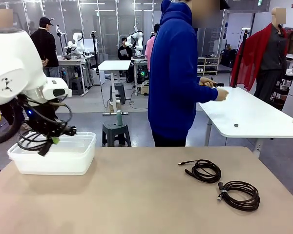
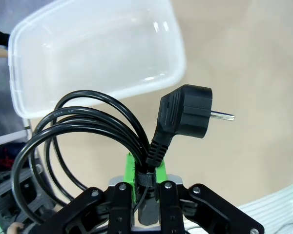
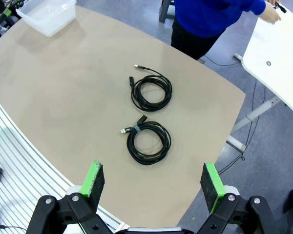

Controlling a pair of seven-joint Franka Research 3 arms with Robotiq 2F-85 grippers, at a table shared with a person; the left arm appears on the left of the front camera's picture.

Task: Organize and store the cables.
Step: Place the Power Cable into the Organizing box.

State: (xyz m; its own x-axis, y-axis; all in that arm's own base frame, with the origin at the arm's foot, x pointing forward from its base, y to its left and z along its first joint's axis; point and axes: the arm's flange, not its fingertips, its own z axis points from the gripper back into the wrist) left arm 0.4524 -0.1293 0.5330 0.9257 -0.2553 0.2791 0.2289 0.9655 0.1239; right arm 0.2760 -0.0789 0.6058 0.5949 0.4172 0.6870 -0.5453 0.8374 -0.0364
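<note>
The right gripper [image 3: 152, 170] hangs above the near edge of the tan table [image 3: 63, 97], its green pads [image 3: 94, 178] spread wide apart. Flat on the tabletop lies the nearer cable [image 3: 147, 143], a black coil with a strap by its small connector, and apart from it, farther out, lies the farther cable [image 3: 151, 91], coiled with a loose end trailing off. A clear plastic tub [image 3: 48, 15] sits at the far corner, and a person in a blue top [image 3: 210, 19] stands beyond, one hand [image 3: 272, 13] over a white table [image 3: 278, 53].
</note>
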